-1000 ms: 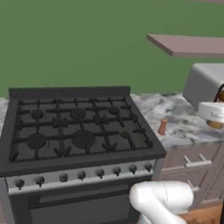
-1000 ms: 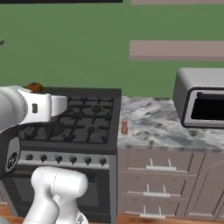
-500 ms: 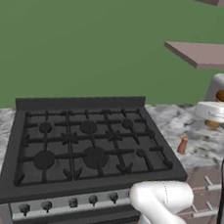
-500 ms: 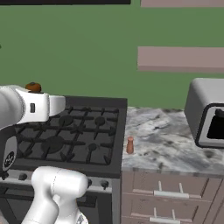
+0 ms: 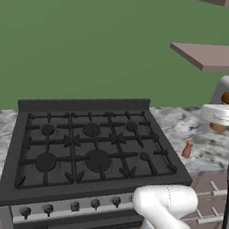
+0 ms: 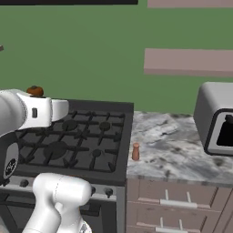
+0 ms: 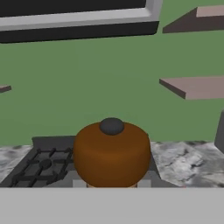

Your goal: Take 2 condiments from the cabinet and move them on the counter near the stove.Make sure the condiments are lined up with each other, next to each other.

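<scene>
My gripper [image 5: 222,114] is shut on the darker brown condiment [image 7: 112,153], whose round top with a dark knob sits close in the hand view. Its top also pokes above the hand [image 6: 35,91], and its fingers are hidden. The hand hangs in front of the black stove [image 5: 95,144]. The reddish-orange condiment [image 5: 187,148] stands upright on the counter [image 6: 177,150] beside the stove's right edge [image 6: 135,151]. The cabinet is out of view.
A grey microwave [image 6: 217,119] stands on the counter at the far right. A pinkish wall shelf [image 6: 189,61] hangs above the counter. Taupe drawers with silver handles [image 6: 175,205] run below it. Black knobs [image 5: 70,207] line the stove's front.
The whole scene has slid right in both base views, so the base has driven left. The arm keeps the same pose with the condiment held. The reddish-orange condiment has not moved on the counter.
</scene>
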